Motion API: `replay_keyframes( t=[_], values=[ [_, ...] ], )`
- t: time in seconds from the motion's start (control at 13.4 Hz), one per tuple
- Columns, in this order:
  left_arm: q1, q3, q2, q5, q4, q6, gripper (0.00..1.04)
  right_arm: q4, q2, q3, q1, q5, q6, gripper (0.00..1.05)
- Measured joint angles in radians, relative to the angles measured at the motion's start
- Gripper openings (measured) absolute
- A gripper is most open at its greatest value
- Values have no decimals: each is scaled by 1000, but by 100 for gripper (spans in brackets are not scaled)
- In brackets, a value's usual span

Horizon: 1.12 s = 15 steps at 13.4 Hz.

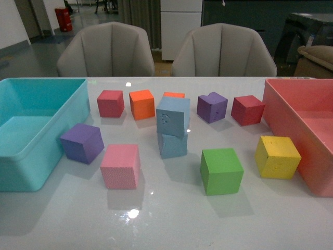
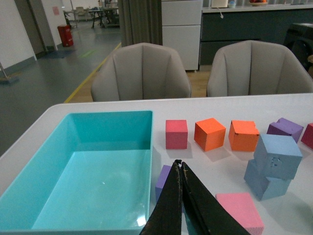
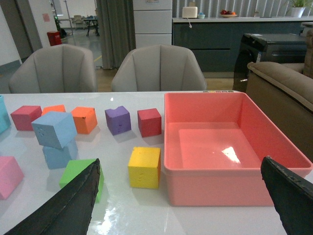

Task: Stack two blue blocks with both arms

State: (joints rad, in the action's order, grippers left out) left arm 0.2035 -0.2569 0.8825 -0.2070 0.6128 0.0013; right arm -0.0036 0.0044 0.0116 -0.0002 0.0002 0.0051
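Observation:
Two pale blue blocks stand stacked at the table's middle: the upper blue block, dented and turned askew, rests on the lower blue block. The stack also shows in the left wrist view and the right wrist view. Neither arm shows in the front view. My left gripper is shut and empty, raised near the teal bin's corner, apart from the stack. My right gripper is open wide and empty, raised before the pink bin, far from the stack.
A teal bin stands at the left, a pink bin at the right. Around the stack lie red, orange, purple, pink, green, yellow, purple and dark red cubes. Two chairs stand behind.

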Motion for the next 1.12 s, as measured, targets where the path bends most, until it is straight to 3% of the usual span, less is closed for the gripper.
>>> replay_keyframes(
  t=[0.37,0.45,0.52,1.12],
  values=[
    [-105,145,-219,104,-66,2,2,0,0,0,0,0,0,98],
    [-164,167,-268,178,-95,2,2,0,0,0,0,0,0,98],
    [-209,185,-307,192,-120,0,2,0,0,0,0,0,0,98],
    [-201,246,-563,207,-290,0,2,0,0,0,0,0,0,98]
  ],
)
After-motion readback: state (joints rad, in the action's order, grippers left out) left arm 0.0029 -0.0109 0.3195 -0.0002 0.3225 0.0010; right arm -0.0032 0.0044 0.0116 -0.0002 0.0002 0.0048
